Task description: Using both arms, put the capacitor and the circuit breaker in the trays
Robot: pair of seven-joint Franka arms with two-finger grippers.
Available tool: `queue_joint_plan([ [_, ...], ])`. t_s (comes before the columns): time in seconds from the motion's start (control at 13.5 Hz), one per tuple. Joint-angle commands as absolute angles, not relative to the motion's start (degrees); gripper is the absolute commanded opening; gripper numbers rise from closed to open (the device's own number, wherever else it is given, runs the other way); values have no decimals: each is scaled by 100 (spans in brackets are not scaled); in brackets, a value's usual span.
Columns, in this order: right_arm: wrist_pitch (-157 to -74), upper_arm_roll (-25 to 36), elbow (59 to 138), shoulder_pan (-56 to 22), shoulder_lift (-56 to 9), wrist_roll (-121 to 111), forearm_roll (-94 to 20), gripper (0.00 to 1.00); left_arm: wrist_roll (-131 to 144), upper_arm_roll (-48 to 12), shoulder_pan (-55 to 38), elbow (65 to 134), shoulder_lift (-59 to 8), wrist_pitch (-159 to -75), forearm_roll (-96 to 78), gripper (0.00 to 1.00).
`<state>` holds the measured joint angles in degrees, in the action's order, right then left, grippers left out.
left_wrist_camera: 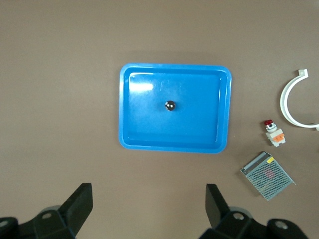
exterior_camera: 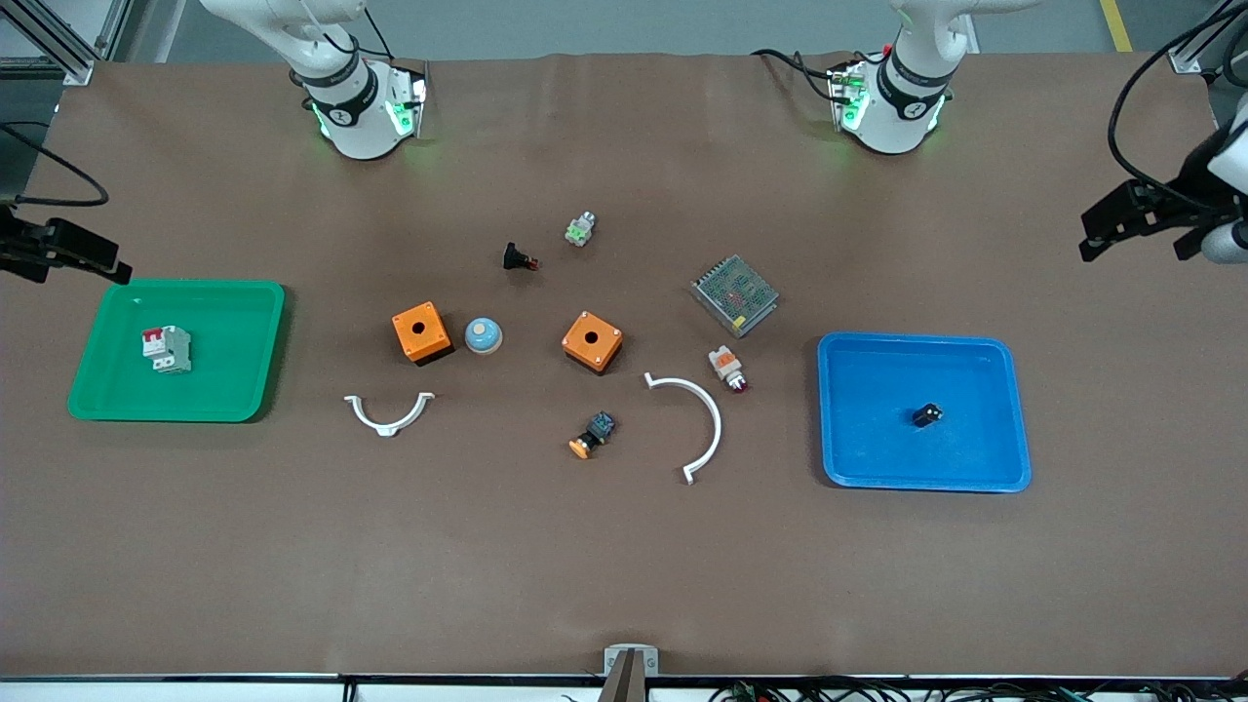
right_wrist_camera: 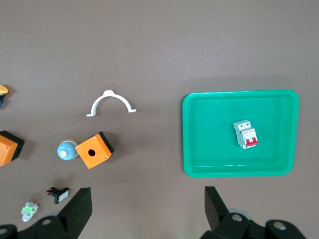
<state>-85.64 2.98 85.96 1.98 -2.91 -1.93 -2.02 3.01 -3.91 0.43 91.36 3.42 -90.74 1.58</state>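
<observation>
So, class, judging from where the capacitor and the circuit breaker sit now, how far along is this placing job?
Both placements look done: the capacitor lies in the blue tray, and the circuit breaker lies in the green tray. Nothing is in hand: the left gripper is open above the table beside the blue tray, the right gripper open beside the green tray. Nothing appears left to place.
</observation>
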Motion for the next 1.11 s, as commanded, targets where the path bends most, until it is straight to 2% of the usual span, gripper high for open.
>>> queue_joint_plan([
  [0.0,-9129,325,9507,141,324,-114,-132,100,483,-396,-70,9466,676,-9062,185,100],
  [1.04,-9211,369,9352,193,299,-492,-237,100,536,-431,-185,9449,694,-8869,26,100],
])
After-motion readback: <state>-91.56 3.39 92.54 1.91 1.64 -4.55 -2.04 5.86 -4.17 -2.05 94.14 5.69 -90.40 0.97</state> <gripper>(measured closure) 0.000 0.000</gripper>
